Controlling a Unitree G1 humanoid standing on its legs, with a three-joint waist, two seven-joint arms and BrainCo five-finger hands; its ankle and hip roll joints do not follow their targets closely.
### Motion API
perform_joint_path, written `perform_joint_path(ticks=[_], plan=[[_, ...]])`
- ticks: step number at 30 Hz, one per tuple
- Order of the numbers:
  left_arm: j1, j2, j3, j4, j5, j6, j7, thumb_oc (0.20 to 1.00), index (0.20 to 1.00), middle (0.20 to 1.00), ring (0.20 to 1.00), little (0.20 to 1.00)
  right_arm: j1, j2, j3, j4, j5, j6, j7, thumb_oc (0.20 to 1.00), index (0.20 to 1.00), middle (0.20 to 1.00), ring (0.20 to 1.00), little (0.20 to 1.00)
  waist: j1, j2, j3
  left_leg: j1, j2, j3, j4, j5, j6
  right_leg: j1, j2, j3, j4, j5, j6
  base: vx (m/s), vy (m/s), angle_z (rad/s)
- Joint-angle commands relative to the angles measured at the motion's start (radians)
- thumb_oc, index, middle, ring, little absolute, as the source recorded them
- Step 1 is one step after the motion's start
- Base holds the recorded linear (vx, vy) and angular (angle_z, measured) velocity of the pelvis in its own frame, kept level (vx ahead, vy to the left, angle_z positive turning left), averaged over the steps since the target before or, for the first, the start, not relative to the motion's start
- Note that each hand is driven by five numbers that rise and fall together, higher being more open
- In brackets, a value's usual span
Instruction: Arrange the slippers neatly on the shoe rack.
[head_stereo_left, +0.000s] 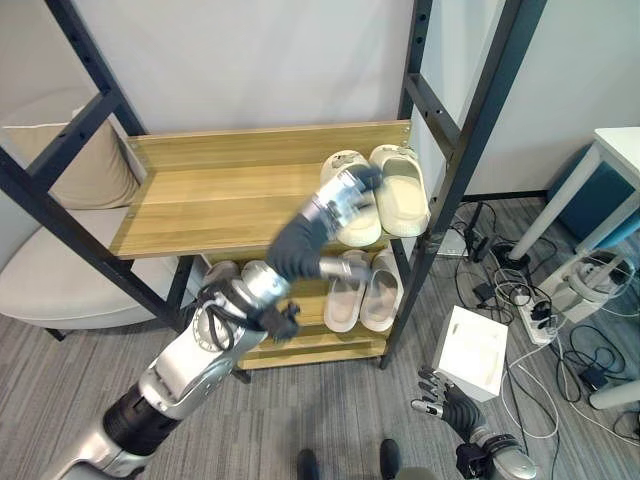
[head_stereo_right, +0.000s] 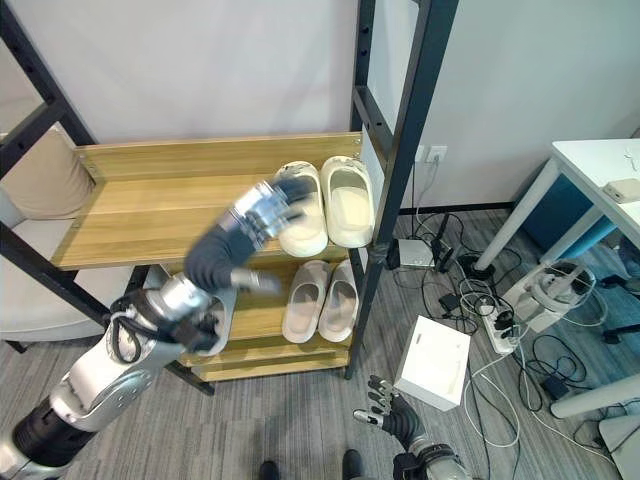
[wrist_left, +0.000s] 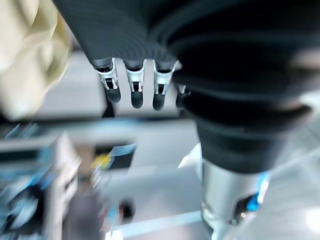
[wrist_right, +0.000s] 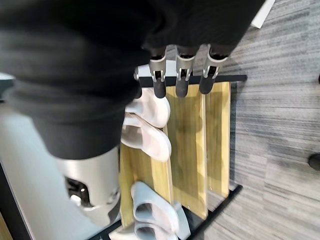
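Observation:
A pair of cream slippers stands at the right end of the rack's top wooden shelf (head_stereo_left: 200, 190). My left hand (head_stereo_left: 343, 197) reaches over the pair's left slipper (head_stereo_left: 360, 228), its fingers straight and its dark tips clear of the slipper's upper. The right slipper (head_stereo_left: 401, 195) lies close beside it. In the left wrist view the straight fingers (wrist_left: 136, 85) show, with a cream slipper (wrist_left: 25, 55) beside them. A pale pink pair (head_stereo_left: 362, 292) sits on the lower shelf, and a grey pair (wrist_right: 150, 210) lies further left, partly behind my arm. My right hand (head_stereo_left: 440, 400) hangs open low over the floor.
The rack's dark metal upright (head_stereo_left: 470, 150) runs past the cream pair's right side. A white box (head_stereo_left: 472, 352) lies on the carpet at the right, with a power strip and cables (head_stereo_left: 535, 310) beyond it. A white table (head_stereo_left: 615, 150) stands far right, a beige armchair (head_stereo_left: 60, 270) far left.

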Motion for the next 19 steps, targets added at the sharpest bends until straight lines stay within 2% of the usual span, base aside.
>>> perform_joint_path(ticks=[1,3,4,5,7,8,10,13,19], plan=[[0.021,-0.03,0.007,0.137,-0.067,0.088,-0.18,1.0,1.0,1.0,1.0,1.0,-0.018,0.0,-0.006,-0.052,-0.041,-0.017,0.04,1.0,1.0,1.0,1.0,1.0,-0.009,-0.021,-0.008,0.078,-0.004,-0.008,0.001,-0.175,0.018,0.089,0.014,-0.043,0.001,-0.186,0.028,-0.06,0.004,-0.02],[0.145,-0.046,0.016,0.197,-0.043,0.108,-0.199,1.0,1.0,1.0,1.0,1.0,-0.029,-0.008,-0.007,-0.053,-0.05,-0.013,0.042,1.0,1.0,1.0,1.0,1.0,-0.005,-0.018,-0.007,0.087,-0.004,-0.011,0.001,-0.177,0.019,0.098,0.016,-0.043,0.001,-0.188,0.026,-0.05,0.01,0.05],[0.262,-0.08,0.048,0.258,-0.018,0.117,-0.191,1.0,1.0,1.0,1.0,1.0,-0.034,-0.01,-0.009,-0.056,-0.049,-0.011,0.044,1.0,1.0,1.0,1.0,1.0,-0.002,-0.019,-0.009,0.09,-0.003,-0.01,0.001,-0.176,0.021,0.101,0.016,-0.042,0.001,-0.188,0.023,-0.08,0.026,0.09],[0.387,-0.155,0.096,0.386,0.026,0.122,-0.156,1.0,1.0,1.0,1.0,1.0,-0.034,-0.017,-0.022,-0.079,-0.039,-0.008,0.045,1.0,1.0,1.0,1.0,1.0,0.003,-0.019,-0.01,0.093,-0.003,-0.01,0.001,-0.176,0.026,0.105,0.016,-0.039,0.001,-0.19,0.019,-0.08,0.028,0.06],[0.45,-0.226,0.152,0.478,0.058,0.11,-0.084,1.0,1.0,1.0,1.0,1.0,-0.022,-0.019,-0.039,-0.106,-0.022,-0.012,0.034,1.0,1.0,1.0,1.0,1.0,0.006,-0.019,-0.01,0.092,-0.004,-0.014,0.001,-0.172,0.03,0.105,0.017,-0.042,0.001,-0.189,0.015,-0.05,0.021,-0.03],[0.45,-0.227,0.152,0.479,0.059,0.109,-0.084,1.0,1.0,1.0,1.0,1.0,-0.022,-0.02,-0.038,-0.106,-0.022,-0.011,0.034,1.0,1.0,1.0,1.0,1.0,0.005,-0.018,-0.01,0.092,-0.005,-0.014,0.001,-0.172,0.03,0.105,0.017,-0.043,0.001,-0.189,0.015,-0.04,0.01,0.18],[0.481,-0.304,0.22,0.59,0.155,0.083,0.016,1.0,1.0,1.0,1.0,1.0,-0.018,-0.008,-0.051,-0.107,-0.011,-0.022,-0.003,1.0,1.0,1.0,1.0,1.0,0.017,-0.023,-0.005,0.087,-0.007,-0.025,0.001,-0.165,0.033,0.103,0.017,-0.047,0.001,-0.187,0.01,-0.05,0.007,0.25],[0.487,-0.375,0.276,0.701,0.201,0.072,0.108,1.0,1.0,1.0,1.0,1.0,-0.023,0.015,-0.073,-0.097,0.007,-0.028,-0.05,1.0,1.0,1.0,1.0,1.0,0.028,-0.026,0.0,0.083,-0.009,-0.034,0.001,-0.16,0.035,0.103,0.016,-0.056,0.001,-0.186,0.007,-0.04,-0.004,0.05],[0.462,-0.434,0.32,0.817,0.23,0.061,0.195,1.0,1.0,1.0,1.0,1.0,-0.03,0.028,-0.079,-0.094,0.025,-0.028,-0.092,1.0,1.0,1.0,1.0,1.0,0.031,-0.026,-0.003,0.085,-0.01,-0.034,0.001,-0.161,0.035,0.104,0.014,-0.057,0.001,-0.186,0.005,-0.03,-0.001,0.02]])
